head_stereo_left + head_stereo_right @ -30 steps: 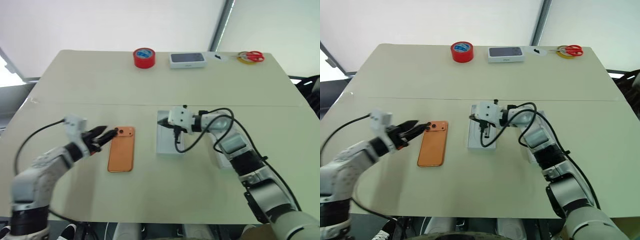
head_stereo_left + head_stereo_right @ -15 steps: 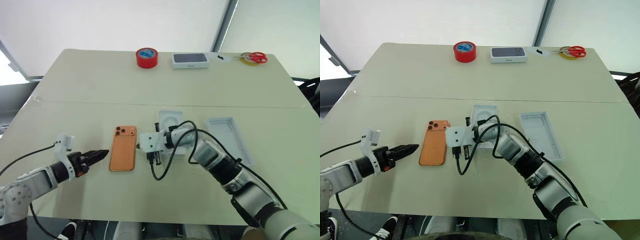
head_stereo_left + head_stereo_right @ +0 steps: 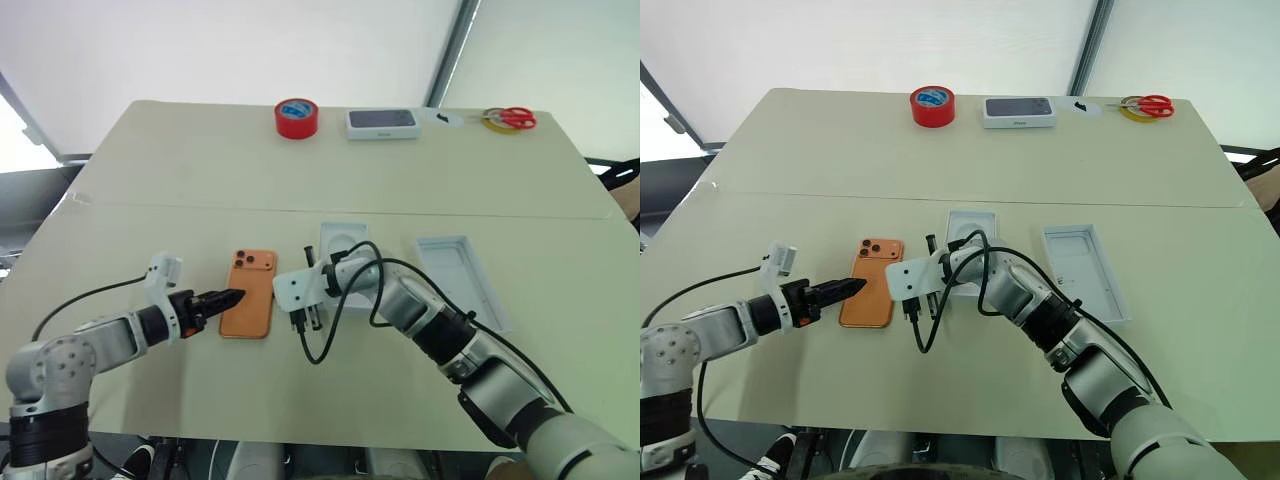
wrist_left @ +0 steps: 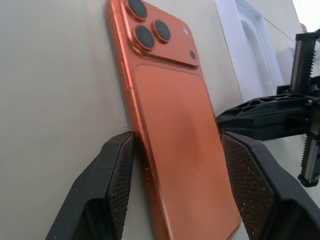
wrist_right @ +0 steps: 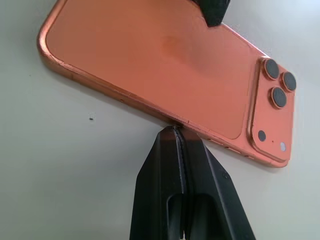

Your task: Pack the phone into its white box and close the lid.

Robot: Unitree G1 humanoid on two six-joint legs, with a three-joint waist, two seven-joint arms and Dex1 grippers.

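One phone (image 3: 249, 293) lies lengthwise, cameras far; left tool (image 3: 234, 296) straddles it apart, right tool (image 5: 177, 132) pressed together.

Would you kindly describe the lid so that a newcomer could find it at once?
On the beige table, look to the near half, right of the orange phone and the white box. The lid lies open side up, a shallow white cover, longer than the box and without the oval recess.

Bright diffuse daylight, soft shadows, near fingers (image 4: 107, 195) perhaps slightly blurred
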